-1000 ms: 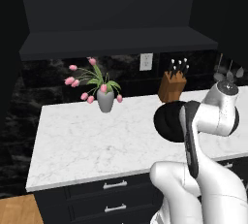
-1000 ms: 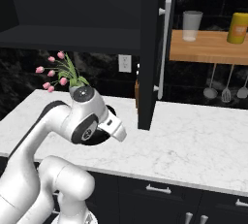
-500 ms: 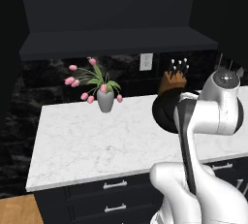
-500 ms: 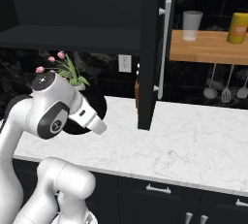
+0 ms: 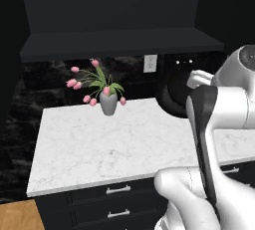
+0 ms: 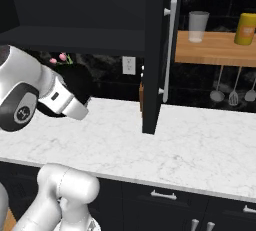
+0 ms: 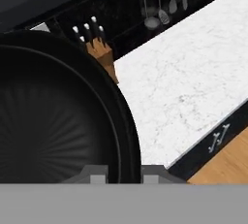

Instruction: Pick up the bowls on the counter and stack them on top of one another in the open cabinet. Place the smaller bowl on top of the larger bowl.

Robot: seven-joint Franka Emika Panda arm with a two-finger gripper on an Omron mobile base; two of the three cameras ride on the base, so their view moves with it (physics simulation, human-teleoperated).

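Black bowl (image 7: 53, 121), rim pinched in the gripper (image 7: 123, 173), has risen off the counter (image 5: 99, 144) toward the cabinet (image 5: 119, 42)

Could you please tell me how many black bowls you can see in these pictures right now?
1: a black bowl held in the tool, lifted above the counter near the tulip vase. No second bowl is hidden behind the arm.

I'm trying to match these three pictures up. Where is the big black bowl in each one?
Left base view: the black bowl is right of centre, lifted, behind the white arm.
Right base view: the bowl is at left, behind the wrist.
Hand view: its ribbed inside covers the left half.
Shared landmark: the white marble counter.
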